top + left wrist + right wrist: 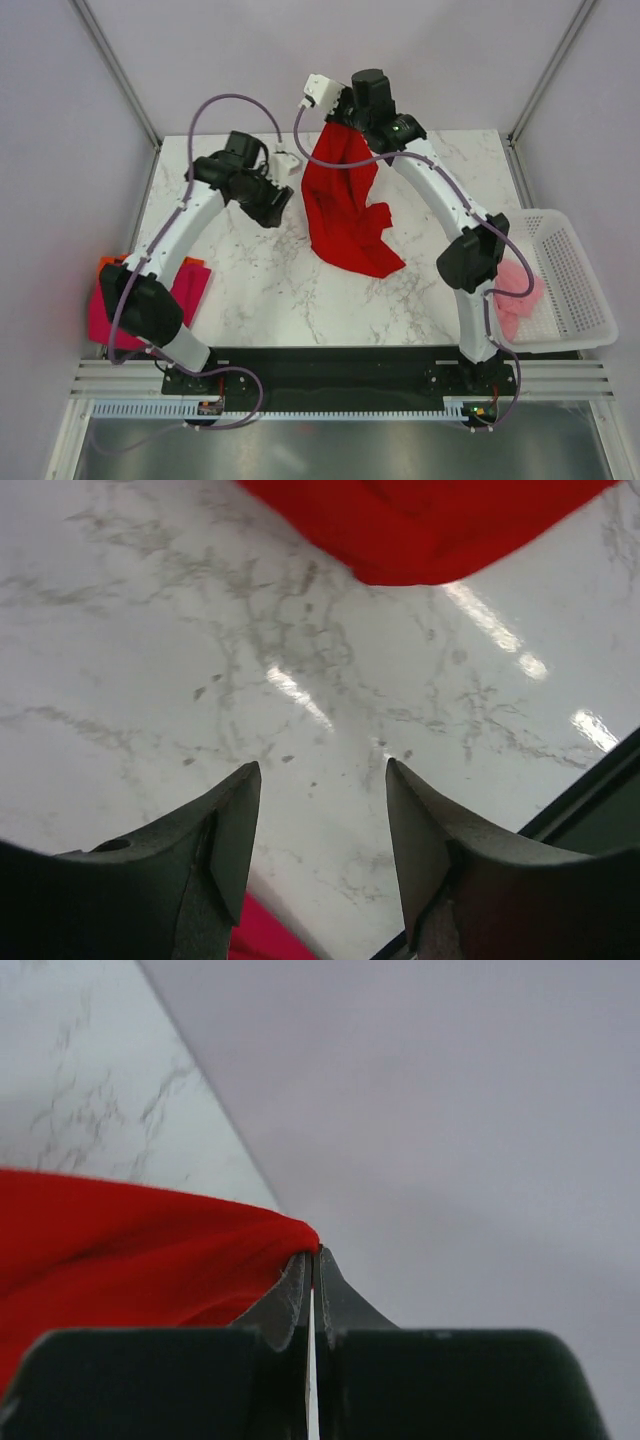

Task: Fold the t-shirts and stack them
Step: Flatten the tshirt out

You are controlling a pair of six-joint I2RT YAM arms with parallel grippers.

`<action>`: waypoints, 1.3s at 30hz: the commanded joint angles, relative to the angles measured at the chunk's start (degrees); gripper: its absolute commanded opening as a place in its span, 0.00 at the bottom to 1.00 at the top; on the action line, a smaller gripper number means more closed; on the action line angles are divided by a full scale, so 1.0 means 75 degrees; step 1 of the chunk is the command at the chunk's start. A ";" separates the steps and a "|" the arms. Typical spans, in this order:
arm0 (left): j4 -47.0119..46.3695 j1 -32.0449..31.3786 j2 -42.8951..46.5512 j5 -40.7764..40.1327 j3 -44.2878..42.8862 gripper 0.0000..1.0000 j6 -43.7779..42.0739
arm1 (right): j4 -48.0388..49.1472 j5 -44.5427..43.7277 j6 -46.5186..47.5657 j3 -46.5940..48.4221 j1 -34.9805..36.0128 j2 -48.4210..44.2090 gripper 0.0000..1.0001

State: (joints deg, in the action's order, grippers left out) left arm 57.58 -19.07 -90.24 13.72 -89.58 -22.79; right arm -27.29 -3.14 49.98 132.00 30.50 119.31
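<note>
My right gripper [336, 128] is raised over the far side of the table and holds up a bright red t-shirt [345, 210], whose lower part drapes onto the marble. In the right wrist view the fingertips [313, 1252] are shut on a pinched edge of the red t-shirt [130, 1250]. My left gripper [274, 208] hovers just left of the hanging cloth. Its fingers stand open [323, 770] over bare marble, with nothing between them. The red t-shirt [430, 530] shows beyond them, and a magenta t-shirt [265, 935] below them.
Magenta [190, 288] and orange [112, 262] t-shirts lie piled at the table's left edge, partly behind the left arm. A white perforated basket [575, 275] at the right edge holds a pale pink t-shirt [518, 292]. Grey walls enclose the table.
</note>
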 commanded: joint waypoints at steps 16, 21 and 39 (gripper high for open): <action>-0.0811 -0.3269 -0.4467 0.0387 -0.2538 0.62 0.1257 | 0.0135 -0.1433 -0.0640 -0.1017 -0.1137 0.0054 0.00; -0.0729 -0.3691 -0.5241 -0.0069 -0.3231 0.69 0.1315 | 0.0100 -0.1387 -0.0816 -0.1124 -0.1254 -0.0040 0.00; -0.0506 -0.3869 -0.5011 -0.1255 -0.2694 0.02 0.0964 | 0.0076 -0.1188 -0.1460 -0.1464 -0.1547 -0.0321 0.00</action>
State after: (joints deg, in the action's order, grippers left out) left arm 52.47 -48.66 -132.90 6.04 -111.85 -14.39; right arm -27.90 -12.05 41.76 120.40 19.77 120.92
